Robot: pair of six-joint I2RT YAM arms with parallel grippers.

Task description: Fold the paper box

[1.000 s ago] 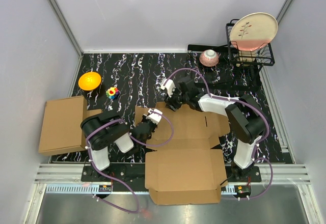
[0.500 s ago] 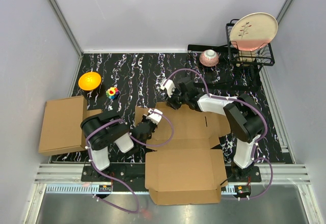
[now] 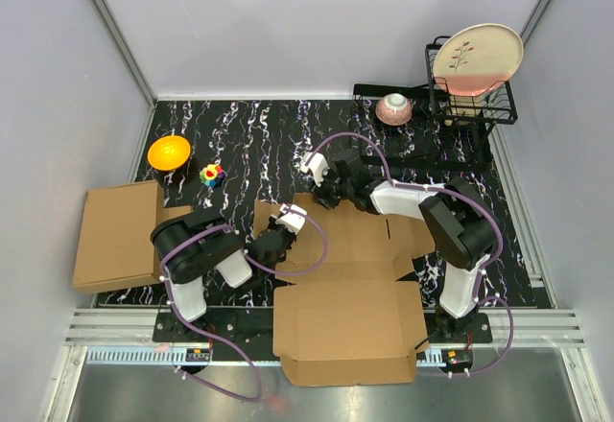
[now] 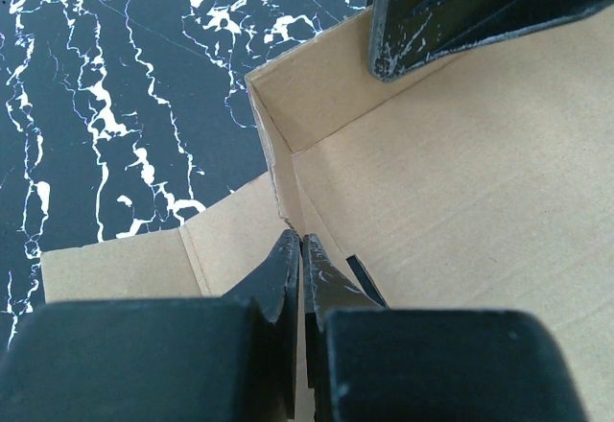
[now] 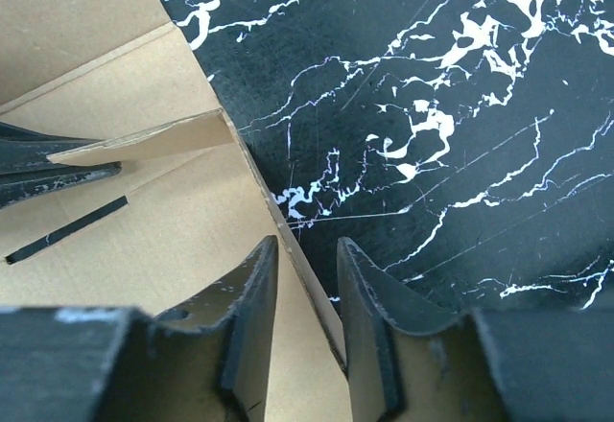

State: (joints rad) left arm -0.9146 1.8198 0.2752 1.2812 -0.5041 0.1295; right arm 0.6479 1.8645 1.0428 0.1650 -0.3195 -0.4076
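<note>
Well, our right gripper [image 5: 305,245] stands half open, gripping nothing, astride a raised edge of the paper box [image 5: 173,249] that runs lengthwise between its fingers (our left gripper [image 4: 300,240] is clamped tight on the adjoining flap).

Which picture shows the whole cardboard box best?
The top external view: the whole paper box shows there, flaps and all. The left wrist view shows only one raised corner; the right wrist view, only an edge inside the right end effector.
</note>
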